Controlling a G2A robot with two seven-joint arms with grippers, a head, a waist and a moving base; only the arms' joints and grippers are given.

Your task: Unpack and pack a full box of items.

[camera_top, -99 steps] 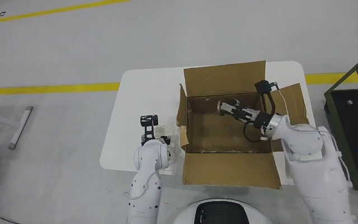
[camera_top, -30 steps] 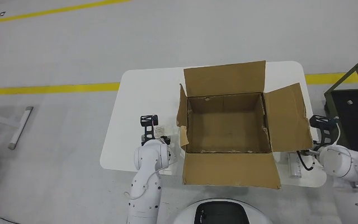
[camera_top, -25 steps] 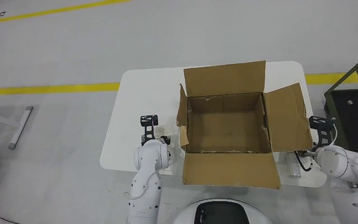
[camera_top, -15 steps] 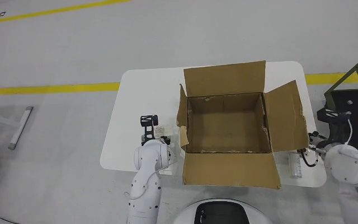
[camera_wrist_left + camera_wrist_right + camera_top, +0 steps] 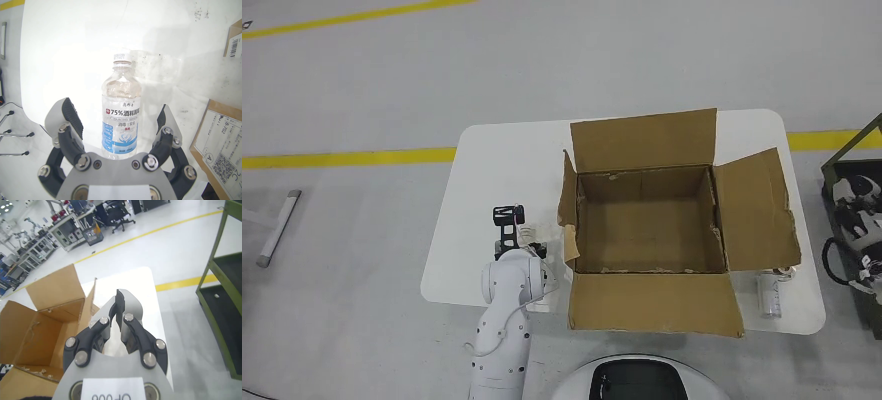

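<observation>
The box [image 5: 647,220] is matt brown cardboard with rough, torn edges. The bottle [image 5: 121,85] is clear, glossy, smooth plastic. The tabletop [image 5: 507,170] is smooth white, lightly scuffed. The left gripper [image 5: 117,106] has brushed metal jaws with ribbed black pads [image 5: 72,117].

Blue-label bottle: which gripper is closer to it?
Left. The left gripper has the bottle between its open fingers; the right gripper hangs shut off the table, beyond the box.

I log print: blue-white label on bottle [image 5: 121,113] | digit stamp on cap [image 5: 122,57] | shipping label [image 5: 221,144], QR code, on box [image 5: 196,145] | barcode sticker [image 5: 234,48] on flap [image 5: 229,34] | white tag [image 5: 113,387] behind right gripper [image 5: 118,294], letters upside down, possibly cut off.
</observation>
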